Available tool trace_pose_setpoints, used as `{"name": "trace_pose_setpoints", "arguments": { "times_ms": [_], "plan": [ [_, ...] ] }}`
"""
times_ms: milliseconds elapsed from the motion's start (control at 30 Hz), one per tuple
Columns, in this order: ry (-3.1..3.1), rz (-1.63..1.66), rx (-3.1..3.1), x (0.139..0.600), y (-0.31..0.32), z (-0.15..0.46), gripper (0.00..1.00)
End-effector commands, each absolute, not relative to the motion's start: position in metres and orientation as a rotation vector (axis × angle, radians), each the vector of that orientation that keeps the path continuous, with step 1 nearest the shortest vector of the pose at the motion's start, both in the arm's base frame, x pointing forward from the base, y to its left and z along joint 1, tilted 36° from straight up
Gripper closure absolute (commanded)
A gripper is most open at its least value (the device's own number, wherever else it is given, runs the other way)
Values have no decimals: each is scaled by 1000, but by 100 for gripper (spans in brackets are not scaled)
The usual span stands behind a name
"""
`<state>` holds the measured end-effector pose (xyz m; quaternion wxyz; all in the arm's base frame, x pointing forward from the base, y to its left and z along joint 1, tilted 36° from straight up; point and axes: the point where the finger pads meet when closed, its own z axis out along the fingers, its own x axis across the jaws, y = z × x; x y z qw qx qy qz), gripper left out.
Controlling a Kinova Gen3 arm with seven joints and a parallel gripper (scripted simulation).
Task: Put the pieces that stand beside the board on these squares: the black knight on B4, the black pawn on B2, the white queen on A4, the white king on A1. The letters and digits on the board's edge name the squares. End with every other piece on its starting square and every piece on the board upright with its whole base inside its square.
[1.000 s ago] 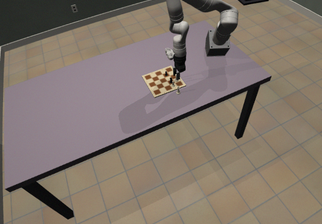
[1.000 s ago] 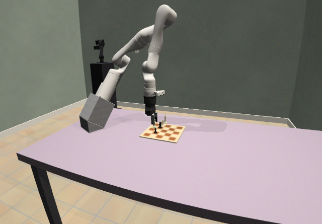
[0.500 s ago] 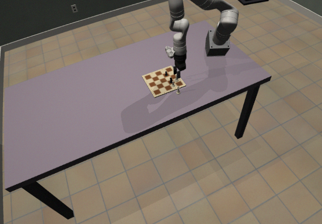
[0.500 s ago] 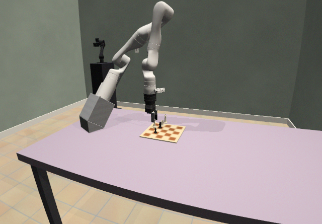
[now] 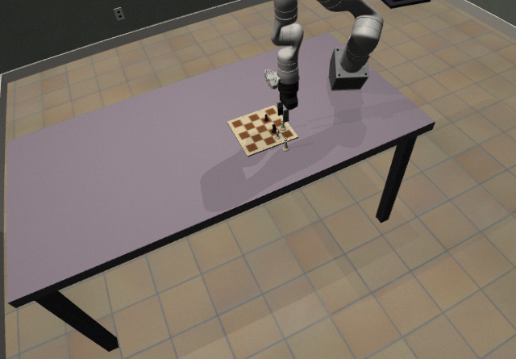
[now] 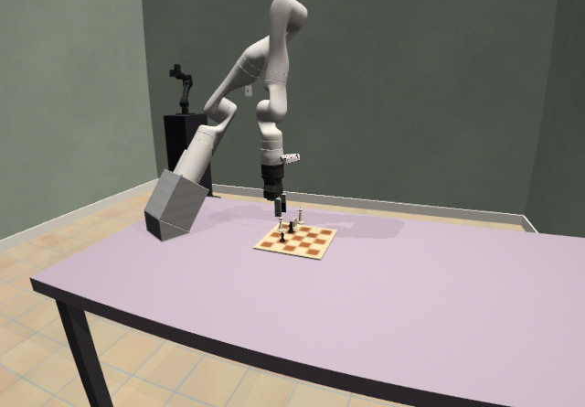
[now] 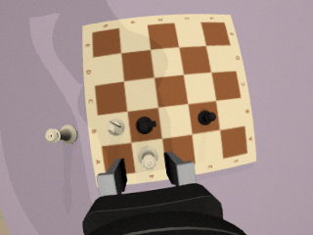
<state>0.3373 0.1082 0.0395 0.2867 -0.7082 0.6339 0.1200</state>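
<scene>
The grey metal block (image 5: 347,83) (image 6: 163,195) bearing the arm stands near one short edge of the lilac-topped bench (image 5: 125,159) (image 6: 377,298) (image 7: 279,98). The brown-and-cream chequered board (image 5: 239,131) (image 6: 302,251) (image 7: 168,64) lies between the two long edges, its A row toward that short edge. The black end effector (image 5: 282,114) (image 6: 281,213) (image 7: 145,166) is released, its fingers apart above the tall white queen (image 5: 283,127) (image 6: 280,225) (image 7: 148,158), upright on A4. The black knight (image 5: 273,128) (image 6: 291,227) (image 7: 144,125) stands on B4, the small black pawn (image 5: 266,118) (image 6: 282,237) (image 7: 205,117) on B2. A pale, slit-topped bishop (image 5: 277,135) (image 6: 294,223) (image 7: 115,127) stands on B5. The tall white king (image 5: 285,144) (image 6: 300,216) (image 7: 68,133) is upright off the board, just beside its 5 edge, on the side toward the bench's long edge that is nearer in the top view. It is not on A1.
</scene>
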Motion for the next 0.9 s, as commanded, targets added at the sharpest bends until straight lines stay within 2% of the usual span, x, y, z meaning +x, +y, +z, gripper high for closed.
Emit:
{"name": "trace_pose_setpoints", "arguments": {
  "times_ms": [0,867],
  "plan": [
    [1710,319,-1888,338,98,45,21],
    [1705,313,-1889,333,79,74,21]
  ]
}}
